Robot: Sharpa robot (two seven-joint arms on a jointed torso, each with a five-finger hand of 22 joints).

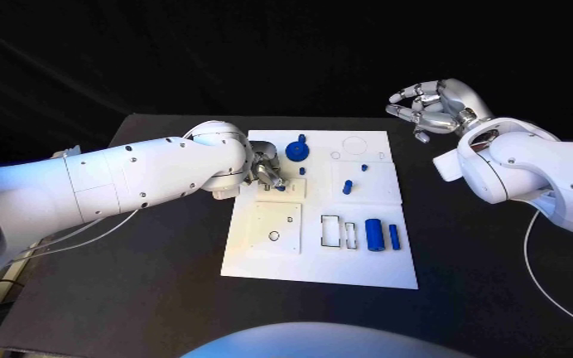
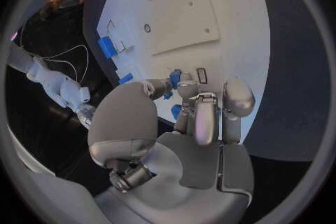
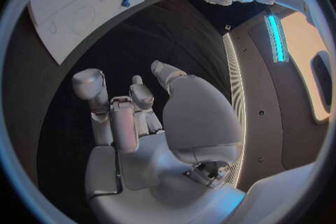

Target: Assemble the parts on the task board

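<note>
silver left hand (image 1: 264, 167) pinches a small blue plastic peg (image 1: 280, 186) on the flat white task board (image 1: 320, 271).
silver right hand (image 1: 435, 107) hovers off-board, fingers loosely curled, holding nothing.

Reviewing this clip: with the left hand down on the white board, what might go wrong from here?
1. The left hand pinches a small blue part at its fingertips; that light hold may let it tilt or slip.
2. Its fingers work close to the blue disc and a small blue peg, which could get knocked.
3. The task board looks unclamped on the table; pressing might shift it. The right hand hovers away, bracing nothing.
</note>
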